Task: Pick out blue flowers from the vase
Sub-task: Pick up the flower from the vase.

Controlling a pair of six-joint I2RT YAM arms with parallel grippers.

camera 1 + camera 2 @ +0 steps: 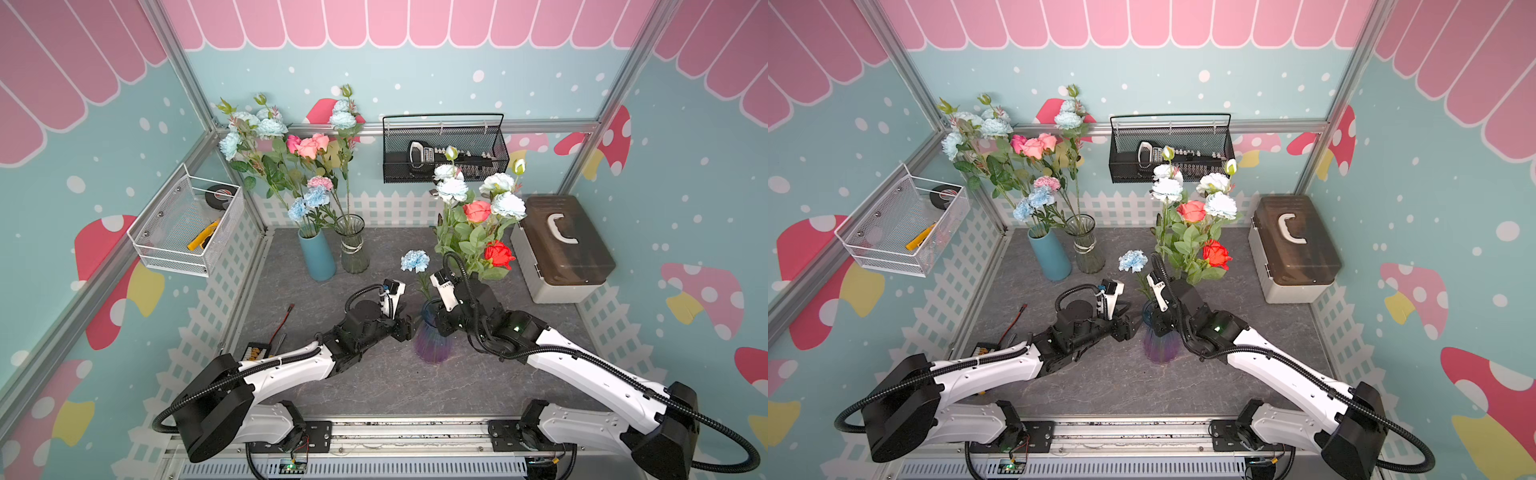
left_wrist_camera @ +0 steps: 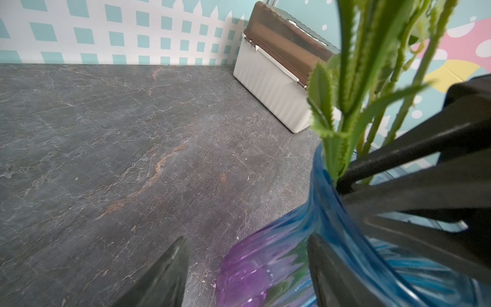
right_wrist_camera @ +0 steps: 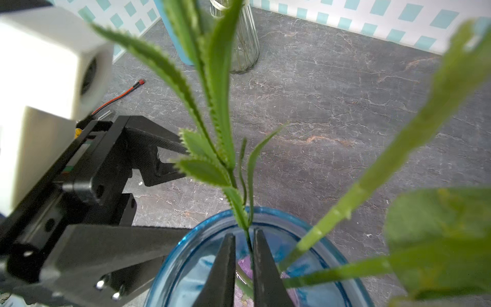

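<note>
Glass, blue at the neck and purple at the belly, the vase [image 1: 432, 347] stands near the middle of the grey stone-patterned tabletop [image 1: 374, 386], with a robot arm on either side.

The right pincer [image 3: 244, 235] reaches into the vase's mouth. Its two black fingers [image 3: 265, 265] stand almost together on either side of the thin stem of a blue carnation [image 1: 414, 261]. A sliver of space shows beside the stem, and whether the fingers pinch it cannot be told. The carnation's frilly head stands clear above the rim in both top views.

Larger pale-blue blooms [image 1: 508, 205] share the bunch with a coral rose [image 1: 477, 211] and a red rose [image 1: 498, 254]. Their thick green stems [image 3: 345, 207] slant into the same vase.

The left pincer [image 2: 247, 238] is spread wide and holds nothing. It sits just beside the vase on the left. One finger [image 2: 326, 265] lies against or just short of the glass neck, and the other is over bare tabletop.

Toward the far-left corner, further blue carnations [image 1: 309, 199] stand in a teal vase [image 1: 318, 257], next to a clear glass vase [image 1: 353, 249].

Small dark lettering on the white camera housing [image 1: 444, 286] at the right wrist is too small to read.
</note>
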